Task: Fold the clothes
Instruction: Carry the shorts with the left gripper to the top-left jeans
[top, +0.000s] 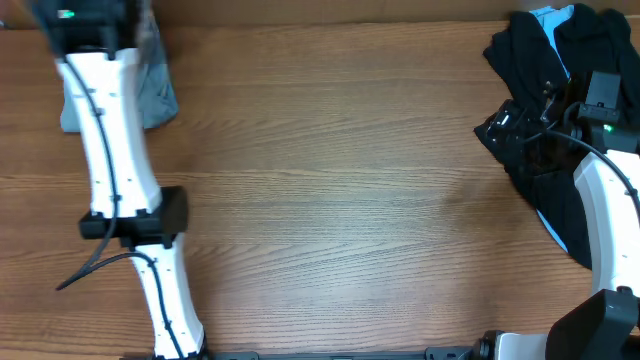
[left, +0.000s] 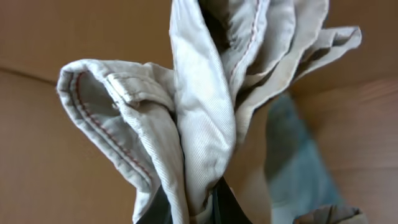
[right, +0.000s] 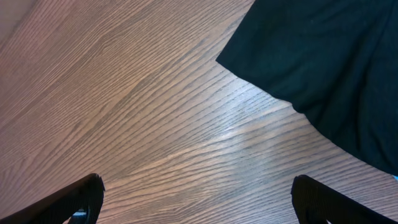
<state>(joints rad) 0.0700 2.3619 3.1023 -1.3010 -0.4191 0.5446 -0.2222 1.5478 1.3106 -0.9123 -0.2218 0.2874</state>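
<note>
The left fingers (left: 231, 208) are pinching the beige shorts (left: 199, 124), so this arm is nearer. The shorts are bunching straight ahead of the tips, their long axis running along the fingers' line. They are showing crumpled twill and reddish seam stitching, with denim shorts (left: 298, 168) lying beyond. The right fingers (right: 81, 196) are standing spread and empty over the counter (right: 124, 93), well apart.

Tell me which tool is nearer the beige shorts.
Left. The left tool is shut on the beige shorts, holding them bunched. The right tool hangs open over the table at its opposite end, beside the black garments.
</note>
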